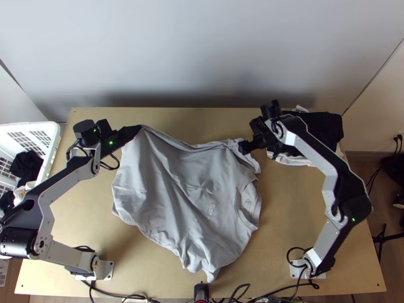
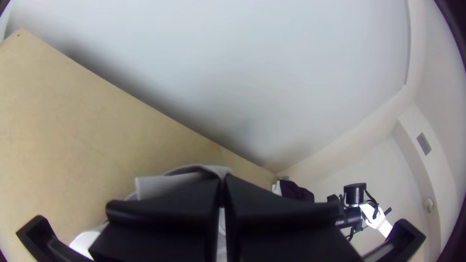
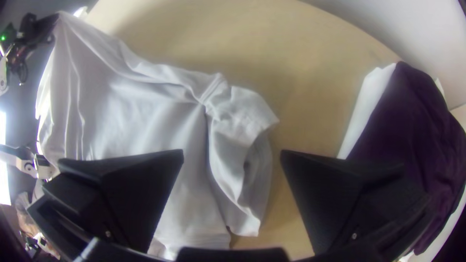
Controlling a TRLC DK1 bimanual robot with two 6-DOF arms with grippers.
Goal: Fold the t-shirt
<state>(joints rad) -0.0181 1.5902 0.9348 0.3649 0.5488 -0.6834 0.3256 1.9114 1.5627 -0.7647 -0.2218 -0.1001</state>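
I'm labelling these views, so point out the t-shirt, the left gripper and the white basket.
T-shirt (image 1: 171, 192): top view, middle of its body.
Left gripper (image 2: 223, 180): left wrist view, between its fingertips.
White basket (image 1: 53, 145): top view, on its rim at the table side.

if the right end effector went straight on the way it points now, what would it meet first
Probably the rumpled sleeve of the grey t-shirt, which lies ahead of the open right end effector; the depth between them is hard to judge.
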